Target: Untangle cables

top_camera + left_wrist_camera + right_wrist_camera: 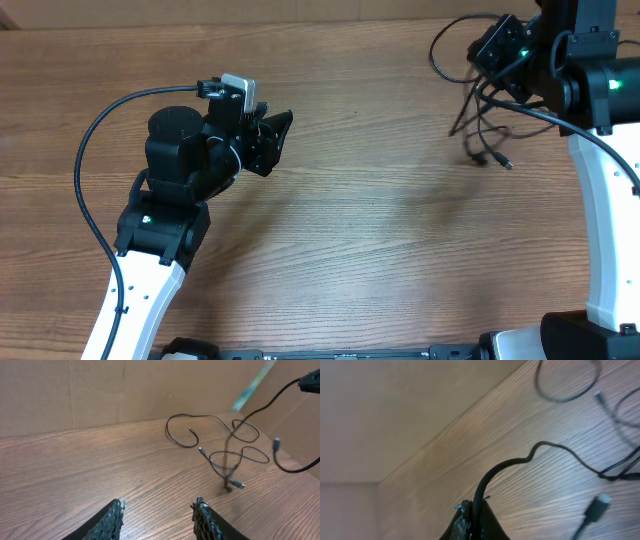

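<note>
Overhead view: the cables (476,150) are at the upper right of the frame, a loose tangle of thin black cords with small plug ends. Part of it lies on the wood-grain table (380,230) and part is lifted off it. The right wrist view shows the right gripper (471,522) pinched tight on one black strand (487,477), which curves up and away over the boards (smooth, round cord, nothing fancy).

The left gripper (157,510) is well apart from all that, over at the upper left of the overhead frame. Its textured black fingers (112,522) stand partway apart with nothing between them. From its wrist view the loops lie across the table at upper right, in front of a plain brown cardboard wall (100,390).
</note>
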`<state>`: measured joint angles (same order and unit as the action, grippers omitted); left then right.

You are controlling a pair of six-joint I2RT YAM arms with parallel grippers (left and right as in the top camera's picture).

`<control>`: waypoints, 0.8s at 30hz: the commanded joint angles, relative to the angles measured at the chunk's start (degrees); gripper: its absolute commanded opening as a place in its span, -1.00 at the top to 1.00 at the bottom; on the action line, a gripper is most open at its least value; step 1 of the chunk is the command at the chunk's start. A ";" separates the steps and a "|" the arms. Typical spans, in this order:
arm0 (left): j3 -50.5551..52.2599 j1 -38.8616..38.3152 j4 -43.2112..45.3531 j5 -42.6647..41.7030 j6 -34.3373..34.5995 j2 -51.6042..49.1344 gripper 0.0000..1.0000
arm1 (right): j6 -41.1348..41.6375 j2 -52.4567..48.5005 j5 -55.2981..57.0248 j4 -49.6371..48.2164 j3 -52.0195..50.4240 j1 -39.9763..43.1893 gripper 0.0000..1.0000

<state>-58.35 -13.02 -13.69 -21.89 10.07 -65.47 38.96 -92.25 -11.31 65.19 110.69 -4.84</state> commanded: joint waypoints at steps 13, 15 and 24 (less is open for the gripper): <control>-1.07 0.28 -2.49 -1.07 -1.14 0.85 -0.08 | -2.71 0.90 -34.42 -7.06 1.18 -1.36 0.93; -1.07 0.28 -2.93 -1.11 -1.22 0.83 -0.09 | -3.52 0.90 -37.59 -9.05 1.18 -2.56 0.93; -1.07 0.24 -5.90 -5.84 -7.37 -0.15 -0.21 | -2.80 0.90 -53.70 -25.62 1.18 -7.89 0.93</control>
<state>-58.35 -13.02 -19.18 -25.36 5.74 -65.47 36.38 -92.25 -55.55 42.57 110.69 -11.57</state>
